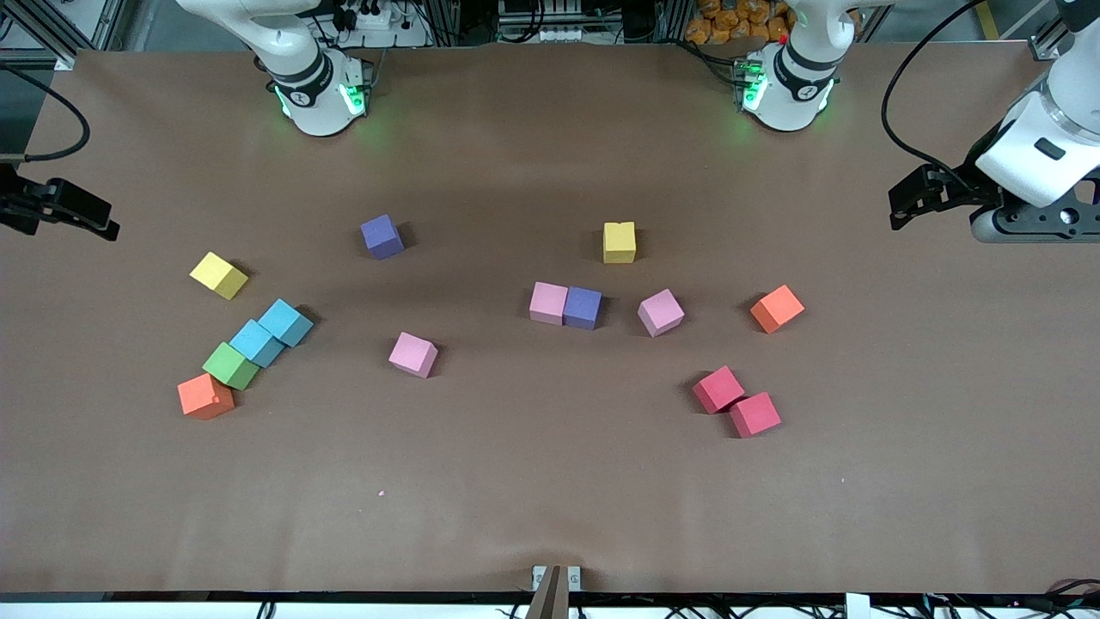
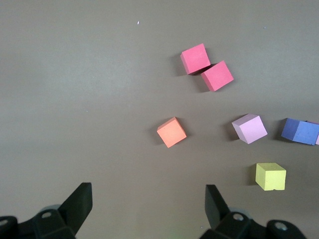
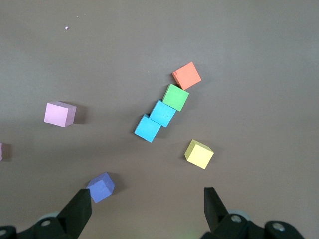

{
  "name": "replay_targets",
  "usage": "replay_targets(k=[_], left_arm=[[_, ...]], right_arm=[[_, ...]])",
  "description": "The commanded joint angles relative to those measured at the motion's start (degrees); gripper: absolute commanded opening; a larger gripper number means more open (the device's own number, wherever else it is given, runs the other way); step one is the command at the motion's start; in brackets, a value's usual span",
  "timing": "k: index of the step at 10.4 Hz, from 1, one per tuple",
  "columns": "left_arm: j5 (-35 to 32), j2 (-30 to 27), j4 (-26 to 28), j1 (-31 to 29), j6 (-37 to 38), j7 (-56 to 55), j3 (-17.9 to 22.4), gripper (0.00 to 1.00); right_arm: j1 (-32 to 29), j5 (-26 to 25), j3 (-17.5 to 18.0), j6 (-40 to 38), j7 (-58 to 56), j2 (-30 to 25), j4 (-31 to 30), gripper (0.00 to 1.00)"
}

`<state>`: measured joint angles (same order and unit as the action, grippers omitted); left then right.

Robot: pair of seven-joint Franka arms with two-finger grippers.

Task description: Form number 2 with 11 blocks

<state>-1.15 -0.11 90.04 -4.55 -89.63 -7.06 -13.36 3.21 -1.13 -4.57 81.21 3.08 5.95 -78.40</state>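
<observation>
Waiting over opposite ends of the worktop (image 1: 550, 516), the left hand (image 2: 147, 204) and the right hand (image 3: 144, 206) both hang with fingers apart, holding nothing. The blocks lie scattered, no digit formed. Taking the pink-and-purple touching pair (image 1: 565, 304) as landmark: a yellow block (image 1: 619, 242) sits farther from the front camera, two red blocks (image 1: 736, 401) nearer. Toward the right arm's end, two light blue blocks (image 1: 271, 333) line up with a green cube (image 1: 230, 365).

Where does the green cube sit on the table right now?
The green cube sits toward the right arm's end, touching an orange cube nearer the front camera and a light blue cube farther back.
</observation>
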Motion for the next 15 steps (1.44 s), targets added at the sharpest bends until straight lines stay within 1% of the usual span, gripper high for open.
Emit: replay_targets(k=[1,3,5,8,9,10,11,14,15], left_arm=[[1.41,0.46,-1.44,-0.20,1.47,-0.24,0.00,1.00],[2.55,0.98,-2.23,-0.20,1.47,-0.49,0.09,1.00],[2.56,1.78,-2.76,-0.20,1.47,-0.84,0.09,1.00],[2.37,4.76,-2.32,0.42,1.47,-4.79,-0.17,1.00],[2.47,6.33,-1.80,0.42,1.47,-7.59,-0.69,1.00],[2.47,7.57,-0.58,0.42,1.30,-10.05,-1.66,1.00],[2.47,7.84,1.78,0.42,-0.01,-11.29,-2.28,1.00],[2.38,6.09,11.71,0.16,-8.95,-13.23,-3.07,1.00],[1.94,6.00,14.70,0.16,-11.86,-14.98,-3.94,1.00]], right_arm=[[-0.23,-0.01,0.70,-0.53,-0.96,0.02,0.70,1.00],[-0.14,-0.01,0.79,0.69,-0.63,0.29,0.88,1.00],[-0.92,0.25,0.79,4.38,-1.06,0.37,0.53,1.00],[-0.84,0.25,0.71,3.60,-1.67,-0.06,-0.17,1.00],[-1.28,0.25,0.62,3.87,-4.03,-0.41,-1.91,1.00],[-2.85,0.34,0.62,3.69,-4.48,-0.42,-2.19,1.00],[-3.12,0.34,0.62,2.82,-4.32,-1.20,-2.28,1.00],[-2.78,0.25,0.70,1.50,-3.87,-1.82,-2.46,1.00],[-2.51,0.25,0.79,2.02,-3.87,-1.74,-4.11,1.00]])
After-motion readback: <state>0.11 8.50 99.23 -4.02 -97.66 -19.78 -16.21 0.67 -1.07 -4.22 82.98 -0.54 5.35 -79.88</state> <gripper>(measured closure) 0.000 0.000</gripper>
